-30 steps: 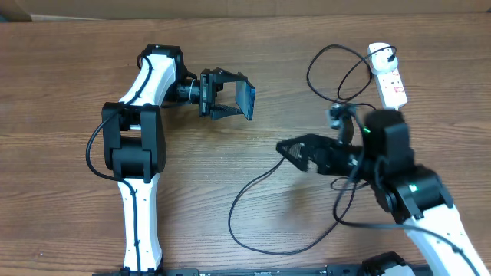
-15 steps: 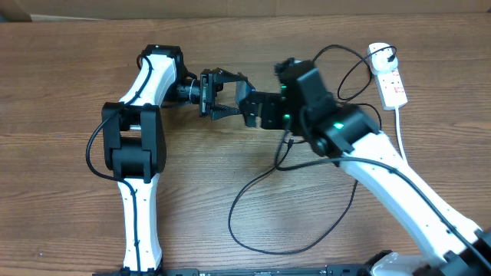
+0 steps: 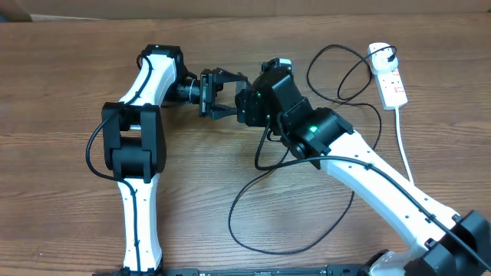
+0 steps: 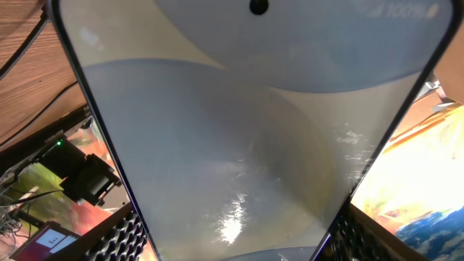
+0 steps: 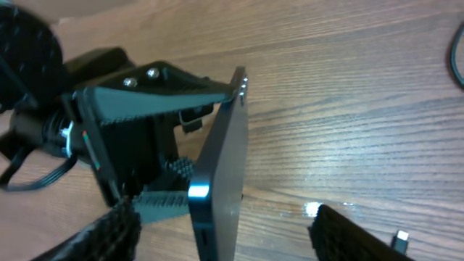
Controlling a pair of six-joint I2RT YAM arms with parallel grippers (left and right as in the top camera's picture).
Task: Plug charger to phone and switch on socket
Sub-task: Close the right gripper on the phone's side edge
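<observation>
Phone [image 4: 246, 145]: off the table [image 3: 61, 192], held by the left gripper [image 3: 235, 95] at upper centre of the overhead view. Left gripper is clamped on the phone; ribbed pads [image 4: 125, 235] press on its two opposite side edges at the bottom of the left wrist view. The screen fills that view, pale grey-blue with glare. A dark dot [image 4: 257, 7] sits at its top edge.

Right wrist view: phone seen edge-on, slightly tilted, thin dark side toward the camera. The left gripper's black fingers reach it from the left, one high, one low.

Right gripper [image 5: 223, 221]: jaws apart. Fingers [image 5: 98, 235] show at the two lower corners of its view. The phone's near end sits in the gap between them, with no clear contact on either side. Overhead, this gripper covers most of the phone, right up against the left gripper.

Charger [image 3: 229, 217]: black cable leaves the plug [image 3: 386, 55] at the socket [image 3: 389, 77] and loops at the table's far right. It passes under the right arm [image 3: 368, 176], lies in a wide loop near the front edge, then rises toward the right gripper. A small connector-like tip [image 5: 399, 237] shows just outside one finger, low in the right wrist view, apart from the phone. Cannot tell whether this charger tip is held.

Socket: far right, well apart from both grippers. Red marks visible; switch position too small to read. White cord [image 3: 402, 142] trails from it toward the front.
</observation>
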